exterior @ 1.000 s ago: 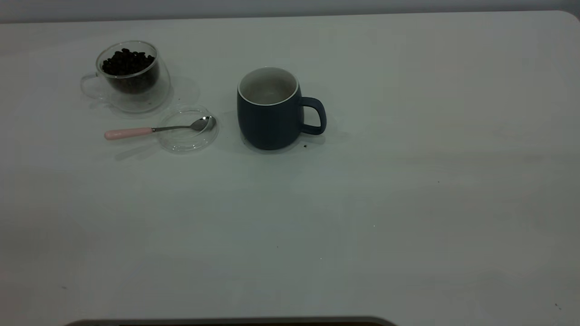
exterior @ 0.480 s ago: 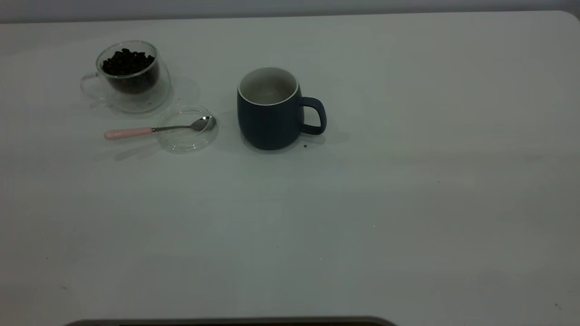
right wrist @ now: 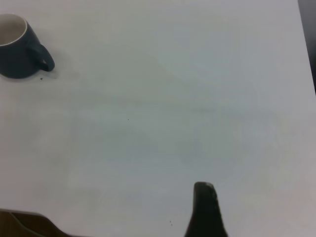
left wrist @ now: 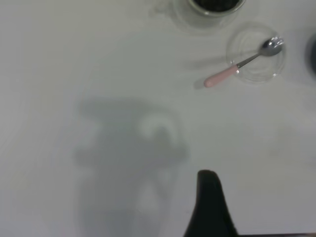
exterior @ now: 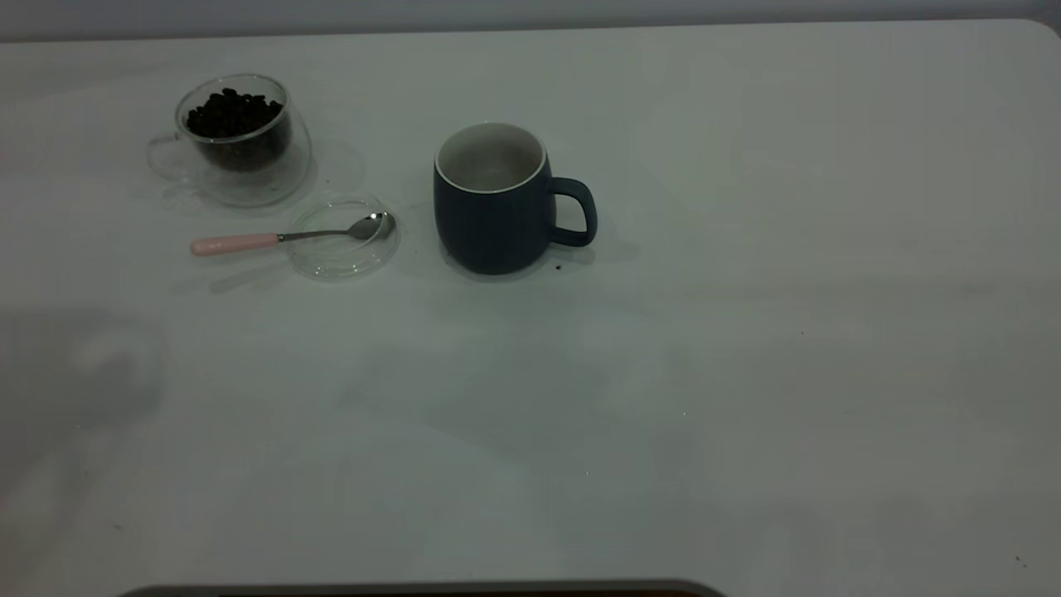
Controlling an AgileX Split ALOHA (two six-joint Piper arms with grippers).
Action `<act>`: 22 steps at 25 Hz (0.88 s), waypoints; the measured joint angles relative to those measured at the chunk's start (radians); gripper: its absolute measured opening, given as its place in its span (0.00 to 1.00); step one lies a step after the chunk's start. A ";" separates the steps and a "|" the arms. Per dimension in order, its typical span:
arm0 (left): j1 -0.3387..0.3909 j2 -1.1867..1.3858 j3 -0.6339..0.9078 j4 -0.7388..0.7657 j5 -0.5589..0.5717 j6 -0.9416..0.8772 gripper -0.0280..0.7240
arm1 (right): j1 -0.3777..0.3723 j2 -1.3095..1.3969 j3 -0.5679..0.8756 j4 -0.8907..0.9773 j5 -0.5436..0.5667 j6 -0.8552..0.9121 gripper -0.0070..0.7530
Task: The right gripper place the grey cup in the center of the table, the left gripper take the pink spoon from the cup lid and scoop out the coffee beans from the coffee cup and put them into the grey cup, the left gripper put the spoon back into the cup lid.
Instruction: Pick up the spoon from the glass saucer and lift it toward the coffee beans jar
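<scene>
A: Glass cup (exterior: 236, 137) far left, heaped with beans (exterior: 234, 114). Grey cup (exterior: 496, 199) mid-table, upright, handle to the right; inside looks empty, though it's dim in there.

B: Spoon (exterior: 286, 236)?

A: Bowl resting in the lid (exterior: 344, 239), pink handle jutting out over the table (exterior: 746, 373). White top, a few dark specks.

B: Grippers?

A: Left gripper (left wrist: 210, 207) and right gripper (right wrist: 205, 210) each show one dark finger above bare table. How wide apart the fingers are, can't say.

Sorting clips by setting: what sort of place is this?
Probably a bare lab test bench, not a kitchen: a plain white table holding only a grey cup, a glass coffee cup of beans and a pink spoon in a clear lid.
</scene>
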 joint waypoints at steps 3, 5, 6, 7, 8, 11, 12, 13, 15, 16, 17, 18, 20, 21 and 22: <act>0.059 0.157 -0.076 -0.084 -0.004 0.084 0.83 | 0.000 0.000 0.000 0.000 0.000 0.000 0.79; 0.116 0.243 -0.099 -0.182 -0.011 0.189 0.87 | 0.000 0.000 0.000 0.000 0.000 0.000 0.79; 0.140 0.282 -0.102 -0.227 -0.021 0.258 0.89 | 0.000 0.000 0.000 0.000 0.000 0.000 0.79; 0.166 0.314 -0.102 -0.281 -0.029 0.331 0.93 | 0.000 0.000 0.000 0.000 0.000 0.000 0.79; 0.192 0.339 -0.103 -0.335 -0.038 0.404 0.95 | 0.000 0.000 0.000 0.000 0.000 0.000 0.79; 0.265 0.410 -0.107 -0.492 -0.058 0.595 0.99 | 0.000 0.000 0.000 0.000 0.000 0.000 0.79; 0.292 0.430 -0.108 -0.548 -0.060 0.660 0.99 | 0.000 0.000 0.000 0.000 0.000 0.000 0.79; 0.314 0.456 -0.108 -0.595 -0.058 0.714 0.99 | 0.000 0.000 0.000 0.000 0.000 0.000 0.79; 0.363 0.511 -0.108 -0.699 -0.039 0.841 0.99 | 0.000 0.000 0.000 0.000 0.000 0.000 0.79; 0.383 0.543 -0.108 -0.742 -0.029 0.890 0.99 | 0.000 0.000 0.000 0.000 0.000 0.000 0.79; 0.396 0.577 -0.108 -0.772 -0.020 0.939 0.99 | 0.000 0.000 0.000 0.000 0.000 0.000 0.79; 0.407 0.612 -0.108 -0.805 -0.017 0.974 0.99 | 0.000 0.000 0.000 0.000 0.000 0.000 0.79; 0.414 0.674 -0.108 -0.860 -0.017 1.020 0.99 | 0.000 0.000 0.000 0.000 0.000 0.000 0.79; 0.415 0.706 -0.108 -0.883 -0.017 1.051 0.99 | 0.000 0.000 0.000 0.000 0.000 0.000 0.79; 0.415 0.737 -0.108 -0.913 -0.017 1.086 0.99 | 0.000 0.000 0.000 0.000 0.000 0.000 0.79</act>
